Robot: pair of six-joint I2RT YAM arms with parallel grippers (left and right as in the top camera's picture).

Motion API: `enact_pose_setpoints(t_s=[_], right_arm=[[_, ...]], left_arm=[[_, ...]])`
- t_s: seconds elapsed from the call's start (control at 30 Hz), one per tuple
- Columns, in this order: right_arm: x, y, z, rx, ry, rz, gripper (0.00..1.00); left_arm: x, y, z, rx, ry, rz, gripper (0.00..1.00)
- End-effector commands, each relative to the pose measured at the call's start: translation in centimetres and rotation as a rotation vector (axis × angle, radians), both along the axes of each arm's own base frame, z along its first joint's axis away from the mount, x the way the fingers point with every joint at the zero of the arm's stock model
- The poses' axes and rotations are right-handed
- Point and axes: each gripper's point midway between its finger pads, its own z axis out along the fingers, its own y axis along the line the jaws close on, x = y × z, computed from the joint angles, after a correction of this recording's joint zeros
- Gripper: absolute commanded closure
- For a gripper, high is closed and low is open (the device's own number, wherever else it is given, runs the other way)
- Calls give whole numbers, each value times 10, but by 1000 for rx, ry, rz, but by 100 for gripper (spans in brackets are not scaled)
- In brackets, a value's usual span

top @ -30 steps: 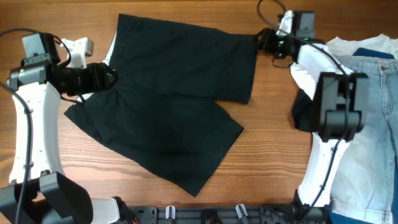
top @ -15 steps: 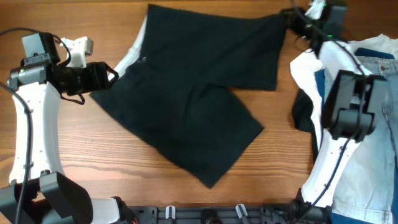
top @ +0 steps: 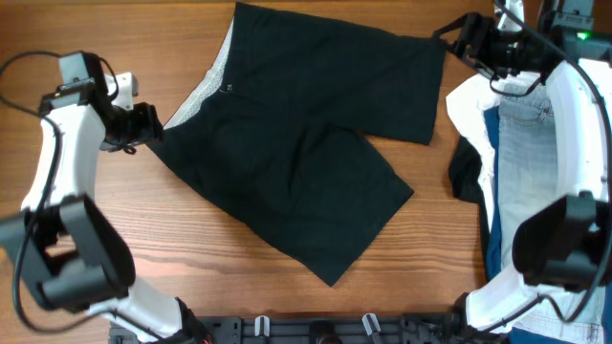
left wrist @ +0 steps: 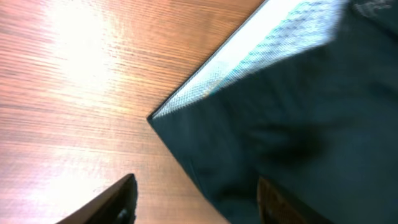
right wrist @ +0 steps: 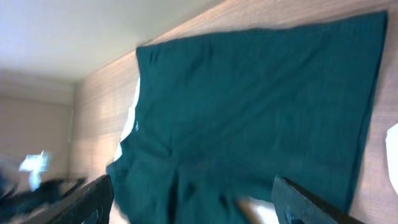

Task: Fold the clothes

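The black shorts (top: pixel 306 143) lie spread flat on the wooden table (top: pixel 124 248), with the light grey inner waistband (top: pixel 199 94) showing along the upper left edge. My left gripper (top: pixel 151 124) is open just left of the waistband's lower corner. In the left wrist view the shorts (left wrist: pixel 298 124) reach between the open fingers (left wrist: pixel 199 208), and the waistband (left wrist: pixel 267 50) is lit. My right gripper (top: pixel 459 38) is open at the upper right leg corner. In the right wrist view the shorts (right wrist: pixel 249 106) lie flat beyond its wide-open fingers (right wrist: pixel 193 208).
Light blue jeans (top: pixel 531 134) and a white shirt (top: pixel 469 96) lie piled at the right edge. A small dark piece of cloth (top: pixel 466 177) sits beside them. Bare wood lies to the left and front of the shorts.
The shorts have slid to the right across the table. The right gripper has moved right and up, the left arm has swung, and both grippers now stand open off the cloth.
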Motion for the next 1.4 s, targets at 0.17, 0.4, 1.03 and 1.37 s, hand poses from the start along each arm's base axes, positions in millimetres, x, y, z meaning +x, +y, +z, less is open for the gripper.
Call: enact_pose_setpoints(t_s=[0.17,0.4,1.03,1.37], right_arm=[[-70,40,-65,-240,302,153,16],[-99,34,-134,-332,507,28,17],[-160,30,-241,-452,607,22,96],[-141,-3,-195,-428,629,-22,24]], left_arm=[[-11,3,-99,-28,213,44,94],[-106,59,-92,112,555,638,96],[-108,41,-92,-38,579,550,96],[-100,11,-90,-162,578,519,87]])
